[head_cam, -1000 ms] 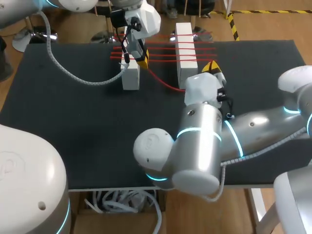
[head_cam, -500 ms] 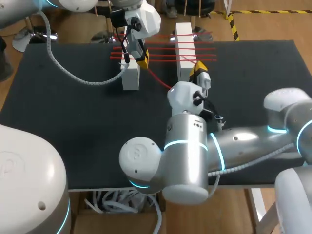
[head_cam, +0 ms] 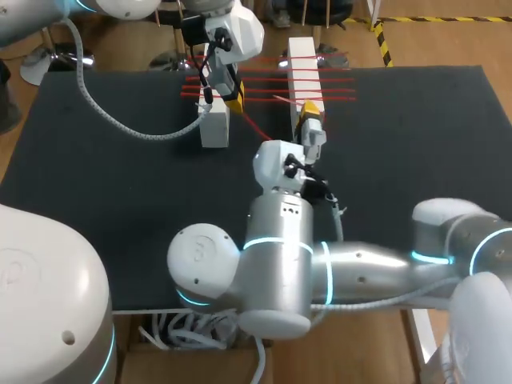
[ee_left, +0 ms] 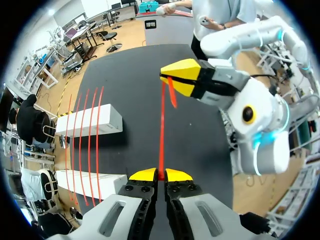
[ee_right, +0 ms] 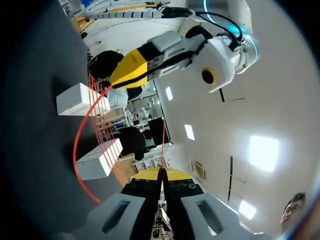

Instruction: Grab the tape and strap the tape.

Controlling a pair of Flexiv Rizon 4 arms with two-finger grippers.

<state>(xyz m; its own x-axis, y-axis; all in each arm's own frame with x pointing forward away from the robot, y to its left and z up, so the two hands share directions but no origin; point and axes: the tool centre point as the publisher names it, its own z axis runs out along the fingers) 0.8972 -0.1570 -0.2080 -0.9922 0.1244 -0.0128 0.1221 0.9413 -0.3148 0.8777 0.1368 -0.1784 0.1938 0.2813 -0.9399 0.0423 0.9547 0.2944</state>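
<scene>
Count first: two white blocks on the black table (head_cam: 120, 200), a left block (head_cam: 214, 126) and a right block (head_cam: 304, 76), standing apart side by side. Separate red tapes run across the gap; I can make out five strands over the blocks in the left wrist view. Two hands, both on another red tape.

The left hand (head_cam: 232, 96) sits just above the near end of the left block, coming down from the far-left corner. Its yellow tips are pinched together with the tape (ee_left: 162, 135) clamped between them.

From there the tape runs in one line across to the right hand (ee_left: 182, 77), which has its tips squeezed on it too, a short loose end sticking out ahead. In the head view that right hand (head_cam: 310, 126) is right at the near end of the right block.

The right arm (head_cam: 280, 240) is bent across the front middle of the table and hides a good chunk of it.
</scene>
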